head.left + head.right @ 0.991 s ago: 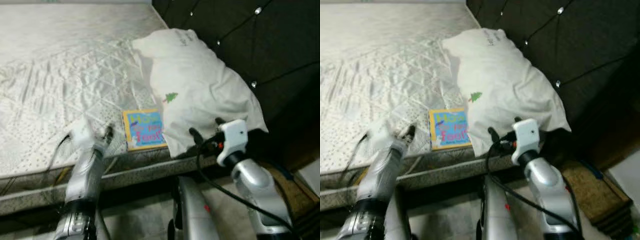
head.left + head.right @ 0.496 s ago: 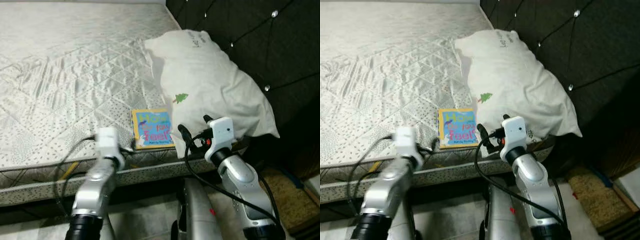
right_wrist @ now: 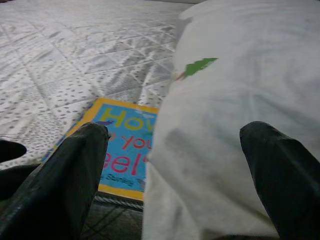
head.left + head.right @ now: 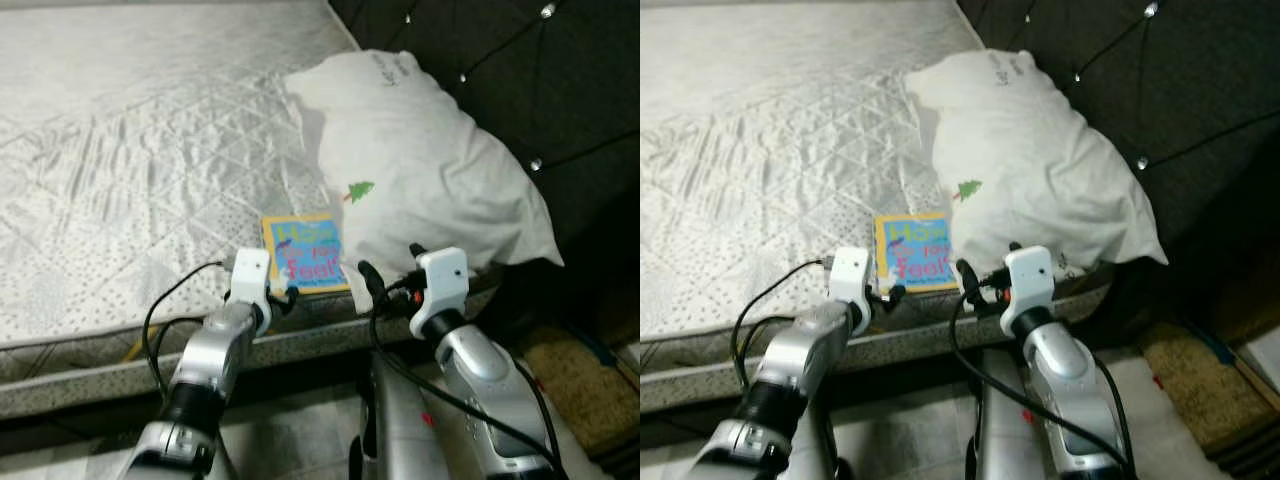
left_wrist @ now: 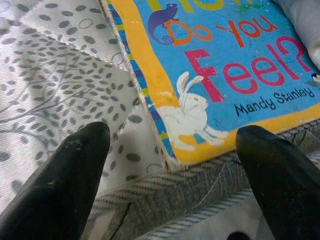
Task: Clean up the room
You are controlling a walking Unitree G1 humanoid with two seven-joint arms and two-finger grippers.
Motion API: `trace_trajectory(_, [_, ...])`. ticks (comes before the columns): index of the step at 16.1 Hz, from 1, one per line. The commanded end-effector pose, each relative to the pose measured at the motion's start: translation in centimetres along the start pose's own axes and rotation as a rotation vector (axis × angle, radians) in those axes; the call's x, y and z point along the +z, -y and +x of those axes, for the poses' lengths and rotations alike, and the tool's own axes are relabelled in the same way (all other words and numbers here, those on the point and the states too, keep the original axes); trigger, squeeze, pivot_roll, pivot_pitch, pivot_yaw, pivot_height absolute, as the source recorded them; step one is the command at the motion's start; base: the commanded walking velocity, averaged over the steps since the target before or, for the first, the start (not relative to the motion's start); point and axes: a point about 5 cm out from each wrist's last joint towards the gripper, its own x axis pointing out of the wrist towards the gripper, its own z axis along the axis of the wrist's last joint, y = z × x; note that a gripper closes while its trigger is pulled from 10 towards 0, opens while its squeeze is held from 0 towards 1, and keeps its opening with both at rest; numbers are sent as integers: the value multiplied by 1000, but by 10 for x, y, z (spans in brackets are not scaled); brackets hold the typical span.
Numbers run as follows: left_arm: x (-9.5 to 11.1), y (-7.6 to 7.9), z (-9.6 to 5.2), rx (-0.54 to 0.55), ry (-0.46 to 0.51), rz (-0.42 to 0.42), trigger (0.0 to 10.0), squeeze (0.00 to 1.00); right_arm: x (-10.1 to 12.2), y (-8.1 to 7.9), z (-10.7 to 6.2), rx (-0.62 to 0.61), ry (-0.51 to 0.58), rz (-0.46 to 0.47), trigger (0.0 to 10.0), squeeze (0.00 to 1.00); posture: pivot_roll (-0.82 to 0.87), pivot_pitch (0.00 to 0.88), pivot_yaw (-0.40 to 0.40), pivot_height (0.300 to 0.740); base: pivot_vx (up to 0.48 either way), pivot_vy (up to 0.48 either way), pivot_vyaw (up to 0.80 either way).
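Observation:
A blue children's book with a yellow border (image 4: 305, 252) lies flat on the mattress (image 4: 150, 150) near its front edge, partly tucked under a white pillow (image 4: 430, 180). In the left wrist view the book's corner (image 5: 200, 95) sits between my open left gripper's (image 5: 175, 170) fingers. The left gripper (image 4: 282, 297) hovers at the mattress edge just before the book. My right gripper (image 4: 390, 280) is open too, at the pillow's front edge (image 3: 225, 150), right of the book (image 3: 122, 145).
A dark tufted headboard (image 4: 520, 90) rises behind the pillow on the right. A brown mat (image 4: 575, 390) lies on the floor at lower right. The mattress spreads wide to the left and back.
The left gripper has moved right along the mattress edge up to the book's corner. The right gripper has shifted slightly. The camera has also moved a little.

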Motion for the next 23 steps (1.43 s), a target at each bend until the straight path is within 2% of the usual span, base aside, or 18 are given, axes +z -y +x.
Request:
trace_trajectory(1, [2,-1,4,2,-6,-5,10000,39,3,2,-2,-2,3,-4,10000,0,-78,34,-37,526,0,0,0])
trace_trajectory(6, [-4,-4,13,-2,-42,-22,10000,0,5,1,1,-5,6,-7,10000,0,-76,26,-36,526,0,0,0])
trace_trajectory(9, [13,-13,4,87,108,-44,10000,0,0,-2,1,31,-26,-14,10000,0,-64,19,-36,526,0,0,0])
trace_trajectory(10, [16,-22,-11,151,177,-98,10000,0,-9,0,3,47,-96,-23,10000,0,-49,20,-40,526,0,0,0])
trace_trajectory(11, [15,-26,-19,177,199,-112,10000,0,-13,0,5,52,-122,-28,10000,0,-41,20,-42,526,0,0,0])
trace_trajectory(13, [8,-39,-48,279,258,-160,10000,0,-23,3,13,80,-200,-32,10000,0,11,31,-60,526,0,0,0])
trace_trajectory(14, [3,-46,-65,326,281,-164,10000,0,-30,0,18,132,-254,-51,10000,0,29,34,-66,526,0,0,0])
trace_trajectory(15, [-3,-54,-90,393,315,-139,10000,0,-35,-4,23,195,-286,-92,10000,0,53,40,-77,526,0,0,0])
trace_trajectory(16, [-10,-55,-106,434,306,-137,10000,0,-41,-11,25,292,-357,-96,10000,0,96,53,-94,526,0,0,0])
trace_trajectory(18, [-18,-56,-120,465,289,-145,10000,0,-50,-13,26,356,-449,-100,10000,0,107,56,-97,526,0,0,0])
trace_trajectory(19, [-26,-53,-132,478,273,-132,10000,0,-52,-15,26,448,-495,-115,10000,0,120,61,-112,526,0,0,0])
trace_trajectory(20, [-33,-53,-141,489,258,-114,10000,0,-53,-17,26,526,-517,-144,10000,0,125,58,-116,526,0,0,0])
trace_trajectory(23, [-47,-55,-155,505,216,-101,10000,0,-55,-17,32,583,-531,-154,10000,0,147,59,-118,526,0,0,0])
